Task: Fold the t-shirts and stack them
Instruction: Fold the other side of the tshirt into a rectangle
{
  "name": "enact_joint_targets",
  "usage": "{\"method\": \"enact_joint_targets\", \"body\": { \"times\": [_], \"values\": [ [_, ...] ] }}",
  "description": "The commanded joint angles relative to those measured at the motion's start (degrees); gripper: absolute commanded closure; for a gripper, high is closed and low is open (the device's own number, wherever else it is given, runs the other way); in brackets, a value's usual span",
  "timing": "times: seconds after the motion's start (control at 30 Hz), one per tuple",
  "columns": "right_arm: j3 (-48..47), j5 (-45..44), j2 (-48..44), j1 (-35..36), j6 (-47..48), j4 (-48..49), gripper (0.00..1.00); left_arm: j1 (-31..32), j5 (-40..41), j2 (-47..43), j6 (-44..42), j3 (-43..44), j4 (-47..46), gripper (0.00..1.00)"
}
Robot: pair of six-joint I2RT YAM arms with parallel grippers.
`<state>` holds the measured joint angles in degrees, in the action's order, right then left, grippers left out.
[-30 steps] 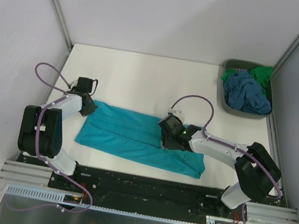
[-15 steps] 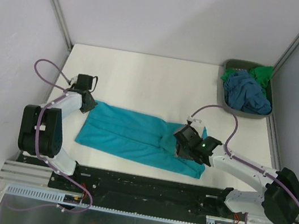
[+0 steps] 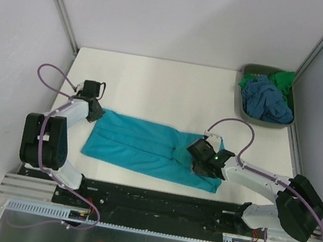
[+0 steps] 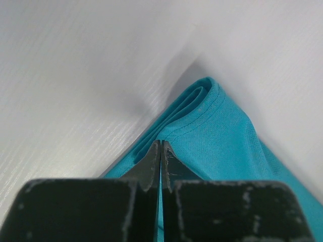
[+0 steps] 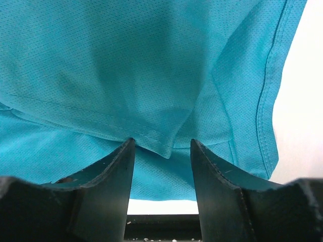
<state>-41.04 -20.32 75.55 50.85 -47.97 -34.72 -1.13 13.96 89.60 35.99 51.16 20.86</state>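
**Teal shirt flat on bench, 2 shirts in bin**

Grey-green bin [image 3: 261,121] is sitting at the far right corner of the bench [image 3: 155,86], close against the right frame rail. It is holding 2 crumpled shirts. The slate-blue t-shirt [image 3: 267,100] is filling most of it, and the bright green t-shirt [image 3: 284,79] is bunching at its far end.

Teal t-shirt [image 3: 138,148] is lying folded into a long band across the near half of the bench, well apart from the bin. Its near edge is running close to the bench's near edge. Bare white surface is showing from its far edge to the back wall.

Left claw [image 4: 161,151] is clenched, tips resting on the hem at the shirt's far left corner, where stacked layers are showing. Cannot tell whether cloth is caught between the tips.

Right claw [image 5: 162,146] is hanging low over the shirt's right end, released. Its 2 fingers are standing apart with a hem fold between them, unpinched.
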Motion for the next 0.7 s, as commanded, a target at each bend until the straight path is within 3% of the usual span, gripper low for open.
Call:
{"method": "enact_joint_targets", "body": {
  "times": [0.0, 0.3, 0.67],
  "values": [
    [0.33, -1.06, 1.18, -0.36, -0.67, 3.18, 0.5, 0.25, 0.83, 0.21, -0.83, 1.97, -0.09, 1.0],
    [-0.35, -0.73, -1.55, 0.02, -0.87, 1.5, 0.96, 0.25, 0.97, 0.38, -0.81, 2.09, -0.06, 1.0],
    [-4.24, -0.6, -6.11, 3.28, -3.38, -5.09, 1.0, 0.04, 1.4, 0.91, -0.75, 2.45, -0.06, 1.0]
  ]
}}
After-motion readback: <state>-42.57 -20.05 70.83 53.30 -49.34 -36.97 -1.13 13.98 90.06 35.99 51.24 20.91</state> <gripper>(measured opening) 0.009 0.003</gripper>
